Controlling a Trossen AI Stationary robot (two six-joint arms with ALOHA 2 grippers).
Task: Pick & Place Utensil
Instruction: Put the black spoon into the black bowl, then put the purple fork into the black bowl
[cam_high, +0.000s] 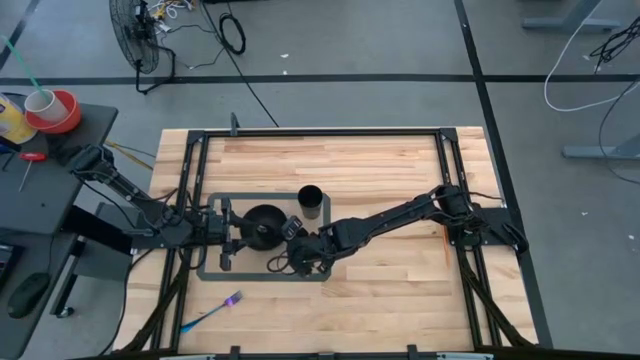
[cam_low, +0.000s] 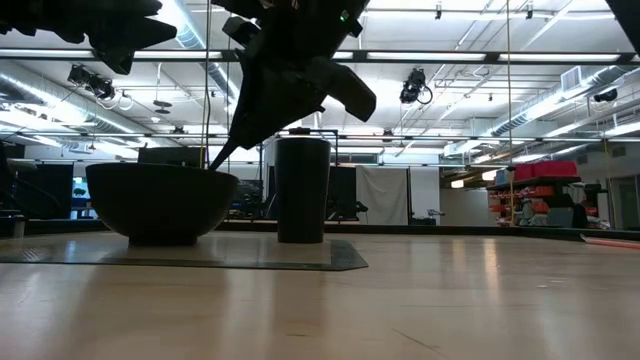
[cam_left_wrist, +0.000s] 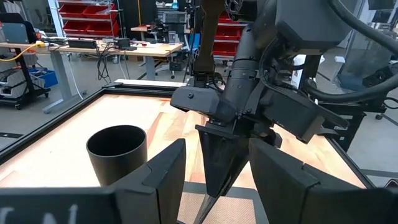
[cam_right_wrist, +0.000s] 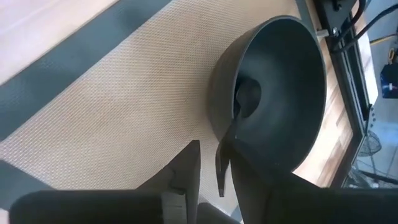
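Between the right tool's (cam_right_wrist: 214, 165) parted fingers, the dark spoon (cam_right_wrist: 239, 109) has its handle across the rim of the dark bowl (cam_right_wrist: 298, 68) and its head inside. That bowl sits on a mat (cam_high: 318, 272) beside a black cup (cam_high: 310, 201) on the wooden surface (cam_high: 400, 290). Left tool (cam_left_wrist: 214, 177) hovers nearby, fingers spread. A purple-headed fork (cam_high: 215, 309) lies apart from the mat.

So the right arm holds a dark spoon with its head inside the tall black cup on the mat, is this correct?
Not quite. The right gripper has its fingers open around the dark spoon, not gripping it, and the spoon's head rests inside the dark bowl, not the cup. The right wrist view shows this. The tall black cup stands apart on the mat, with nothing seen in it.
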